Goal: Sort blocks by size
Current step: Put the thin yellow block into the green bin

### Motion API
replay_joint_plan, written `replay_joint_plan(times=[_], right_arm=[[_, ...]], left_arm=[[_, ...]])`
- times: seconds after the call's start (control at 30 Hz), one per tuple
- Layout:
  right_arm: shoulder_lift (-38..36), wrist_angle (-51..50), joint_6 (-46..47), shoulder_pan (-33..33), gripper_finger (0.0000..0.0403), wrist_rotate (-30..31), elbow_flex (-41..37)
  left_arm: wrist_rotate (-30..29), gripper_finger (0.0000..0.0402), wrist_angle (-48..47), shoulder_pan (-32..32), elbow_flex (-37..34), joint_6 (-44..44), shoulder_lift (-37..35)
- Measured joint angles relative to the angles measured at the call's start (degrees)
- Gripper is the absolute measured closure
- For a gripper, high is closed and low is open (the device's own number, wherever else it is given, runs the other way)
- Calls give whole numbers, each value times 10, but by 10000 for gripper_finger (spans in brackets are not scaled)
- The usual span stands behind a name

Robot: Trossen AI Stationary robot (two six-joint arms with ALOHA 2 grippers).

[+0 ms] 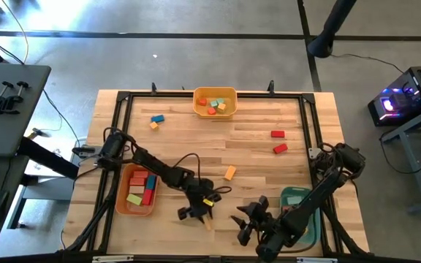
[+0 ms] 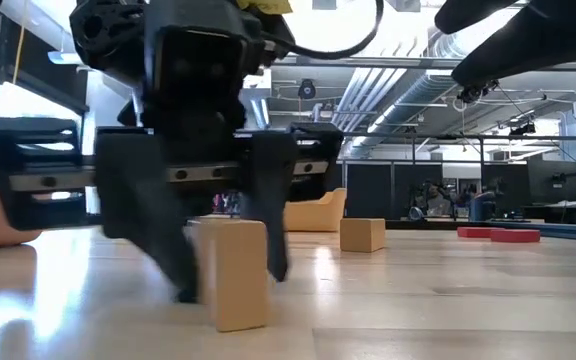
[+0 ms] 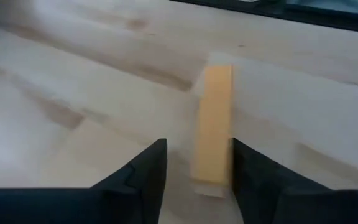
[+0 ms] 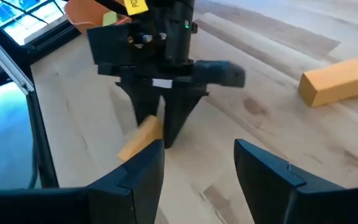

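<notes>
A pale orange bar (image 3: 213, 124) lies flat on the table near the front edge, and it also shows in the low view (image 2: 236, 275). My left gripper (image 3: 197, 180) is open and low over the bar's far end, one finger on each side; the high view (image 1: 194, 213) shows it too. My right gripper (image 4: 197, 180) is open and empty, hovering just right of it (image 1: 245, 219). Loose blocks lie around: an orange one (image 1: 229, 173), two red ones (image 1: 277, 134), and a blue and an orange one (image 1: 156, 120). My left gripper comes from above, its fingers pointing down and lying across the bar near one end. One finger (image 3: 253, 180) stands right against the bar's long side (image 3: 227, 155). The other finger (image 3: 148, 174) stands apart from it. The bar lies flat on the table.
An orange bin (image 1: 123, 204) with several blocks stands at the front left. A yellow bin (image 1: 215, 93) with several blocks stands at the far middle. A teal bin (image 1: 292, 194) sits under my right arm. A dark frame (image 1: 218, 95) borders the table.
</notes>
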Motion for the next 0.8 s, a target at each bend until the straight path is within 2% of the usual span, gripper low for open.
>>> replay_joint_plan(times=[0.13, 0.37, 0.47, 0.63, 0.8], right_arm=[[3, 3, 17, 7, 215, 0, 0], [32, 16, 24, 10, 215, -10, 0], [50, 16, 31, 4, 215, -38, 0], [77, 16, -19, -22, 211, -59, 0], [88, 53, -108, -57, 180, -125, 0]], left_arm=[[-39, 282, 12, 1, 0, -33, 0], [-69, 377, 29, 2, 0, -109, 0], [-95, 378, 38, 2, 0, -126, 0], [-123, 365, 44, 2, 0, -139, 0], [-125, 360, 44, 2, 0, -144, 0]])
